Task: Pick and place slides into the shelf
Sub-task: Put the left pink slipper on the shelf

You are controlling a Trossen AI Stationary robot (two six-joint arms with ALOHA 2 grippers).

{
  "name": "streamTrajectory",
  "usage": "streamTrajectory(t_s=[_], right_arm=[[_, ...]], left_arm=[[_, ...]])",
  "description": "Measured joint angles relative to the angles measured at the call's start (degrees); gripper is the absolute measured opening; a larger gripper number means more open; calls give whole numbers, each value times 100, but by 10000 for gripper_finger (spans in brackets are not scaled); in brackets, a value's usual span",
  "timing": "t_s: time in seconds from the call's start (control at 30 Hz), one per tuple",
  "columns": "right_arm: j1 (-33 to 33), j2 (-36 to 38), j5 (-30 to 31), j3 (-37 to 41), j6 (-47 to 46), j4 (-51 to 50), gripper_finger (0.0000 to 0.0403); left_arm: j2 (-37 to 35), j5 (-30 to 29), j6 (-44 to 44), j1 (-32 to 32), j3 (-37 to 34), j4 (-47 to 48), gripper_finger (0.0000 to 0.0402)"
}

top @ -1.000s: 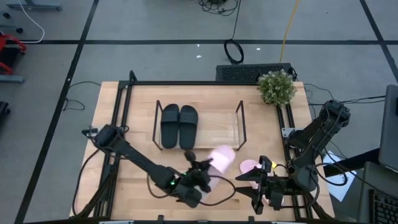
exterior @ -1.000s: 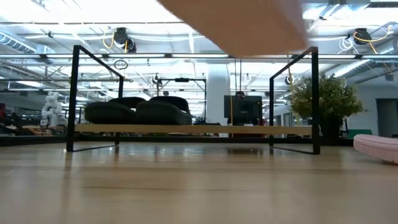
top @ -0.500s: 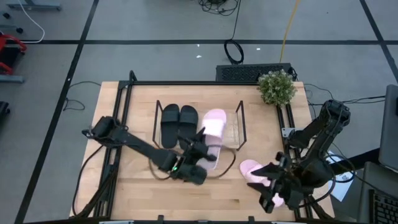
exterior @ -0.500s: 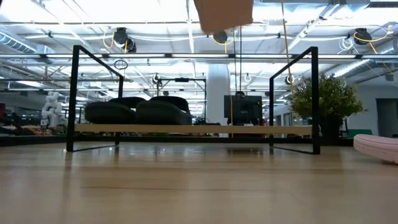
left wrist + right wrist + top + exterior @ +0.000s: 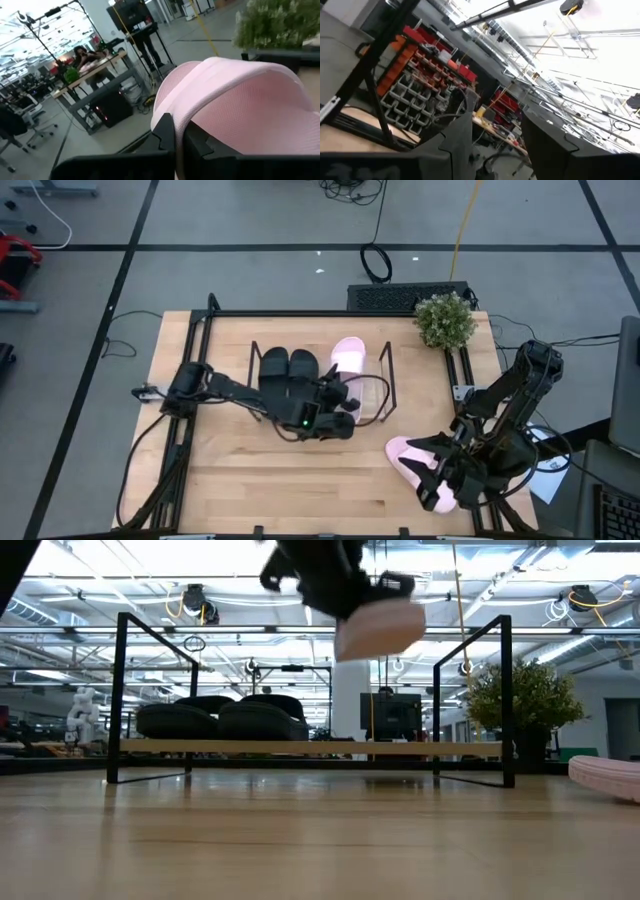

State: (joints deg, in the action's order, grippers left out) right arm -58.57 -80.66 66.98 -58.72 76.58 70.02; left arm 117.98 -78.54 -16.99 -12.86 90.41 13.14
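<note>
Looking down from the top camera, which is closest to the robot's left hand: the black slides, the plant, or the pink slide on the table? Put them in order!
1. Black slides: on the shelf, right beside the left hand.
2. Pink slide on the table: front right, under the right hand.
3. Plant: back right corner, about as far as that slide, so those two are too close to call.

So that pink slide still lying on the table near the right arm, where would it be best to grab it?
Probably by the wide strap, coming down from above. The pink slide on the table seems to lie flat, sole down, so the strap is the raised part two fingers can close across. The right gripper is high above it; the left gripper holds the other pink slide over the shelf.
</note>
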Motion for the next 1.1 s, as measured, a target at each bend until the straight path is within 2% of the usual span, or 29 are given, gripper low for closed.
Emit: streamTrajectory(t_s=[0.2, 0.33, 0.43, 0.67, 1.1], right_arm=[[0, 0, 166, 0, -66, -9, 164], [0, -2, 201, 0, -64, -21, 164], [0, -2, 201, 0, -50, -29, 164], [2, -2, 201, 0, -22, -26, 164], [7, -2, 199, 0, -63, -24, 164]], left_arm=[[227, 452, -539, 303, -13, 698, 0], [305, 523, -763, 418, -139, 853, 0], [307, 826, -1010, 473, -349, 790, 0], [306, 976, -1006, 491, -711, 732, 0], [306, 1250, -886, 560, -734, 868, 0]])
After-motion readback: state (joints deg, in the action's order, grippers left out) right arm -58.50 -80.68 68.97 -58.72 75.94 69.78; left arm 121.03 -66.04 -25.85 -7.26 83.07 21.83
